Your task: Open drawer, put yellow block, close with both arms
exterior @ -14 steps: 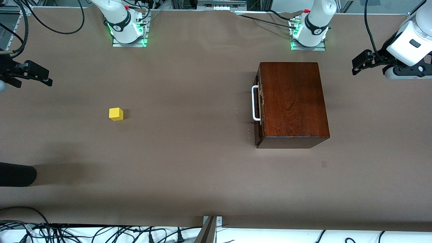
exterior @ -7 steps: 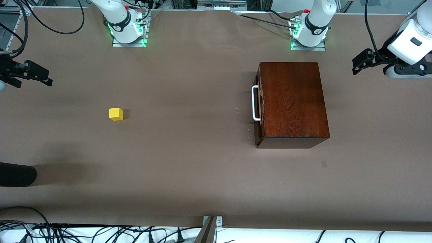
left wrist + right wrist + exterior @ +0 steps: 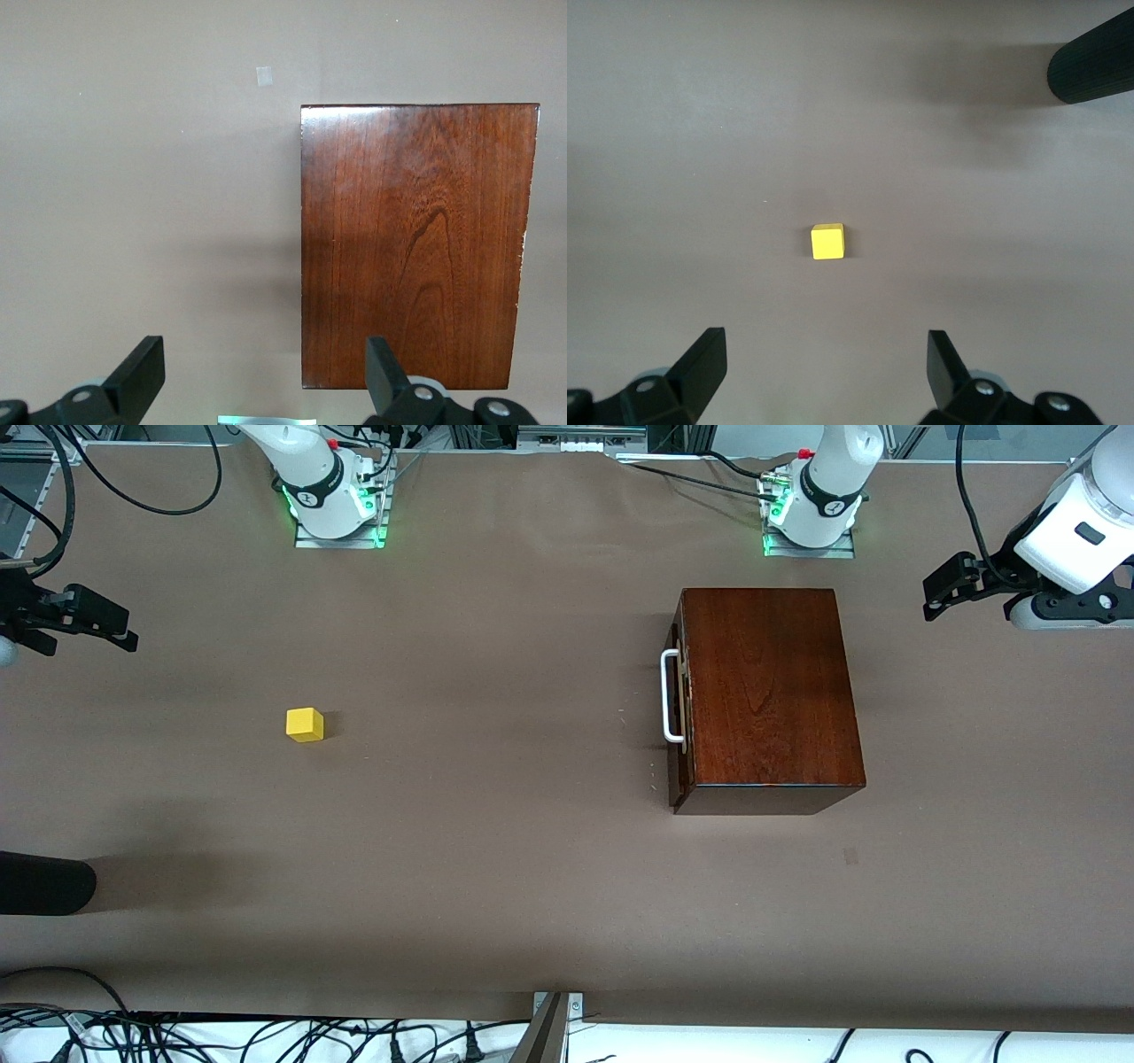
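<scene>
Right gripper (image 3: 89, 622) hangs high over the table's edge at the right arm's end, jaws spread wide and nothing between them; in its wrist view we see both fingers (image 3: 700, 359) apart, with the yellow block (image 3: 827, 241) framed between and ahead of them. We note the yellow block on bare table at the right arm's end, well apart from everything else and nearer the front camera than the right arm's base. A black cylinder (image 3: 44, 882) pokes in at the table's edge, nearer the camera than the block.

Toward the left arm's end sits the dark wooden box (image 3: 769, 691), its drawer (image 3: 679, 717) fully shut and the white handle (image 3: 669, 695) facing the right arm's end of the table. We read the handle bar's long axis as running from the bases toward the front camera.

Left gripper (image 3: 952, 589) hovers off the box's closed back end, also wide open and empty; its wrist view shows the box top and bare table.

Judgement: the handle lies on the box face turned away from the left gripper, so the pull direction is toward the right arm's end. The right arm is clearly nearer the block. No step of the task is done yet.
</scene>
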Tool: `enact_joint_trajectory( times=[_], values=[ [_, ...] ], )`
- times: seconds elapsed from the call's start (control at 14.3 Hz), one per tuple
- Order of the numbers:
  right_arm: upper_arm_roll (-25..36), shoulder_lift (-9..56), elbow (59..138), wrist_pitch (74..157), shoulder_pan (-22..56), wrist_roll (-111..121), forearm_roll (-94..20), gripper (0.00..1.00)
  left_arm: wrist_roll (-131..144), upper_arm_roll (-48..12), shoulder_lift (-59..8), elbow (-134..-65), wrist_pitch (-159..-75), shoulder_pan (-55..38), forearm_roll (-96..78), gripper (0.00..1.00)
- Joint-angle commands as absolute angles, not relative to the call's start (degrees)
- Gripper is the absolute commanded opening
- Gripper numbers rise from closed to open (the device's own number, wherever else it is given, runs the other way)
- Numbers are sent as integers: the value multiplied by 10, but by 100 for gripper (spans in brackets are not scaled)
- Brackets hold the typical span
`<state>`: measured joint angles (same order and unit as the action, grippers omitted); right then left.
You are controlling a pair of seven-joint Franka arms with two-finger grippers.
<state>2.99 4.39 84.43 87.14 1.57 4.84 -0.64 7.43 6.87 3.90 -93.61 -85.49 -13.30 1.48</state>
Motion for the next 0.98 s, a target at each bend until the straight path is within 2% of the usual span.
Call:
enact_joint_trajectory(
  times=[0.0,0.77,0.91],
  values=[
    [31,49,837,864,13,47,-8,100,76,63,40,-930,-844,-128,24,100],
    [32,74,851,861,13,46,-8,100,76,59,25,-924,-845,-129,27,100],
    [31,83,851,862,15,45,-8,100,77,7,25,-924,-845,-80,26,100]
  ],
)
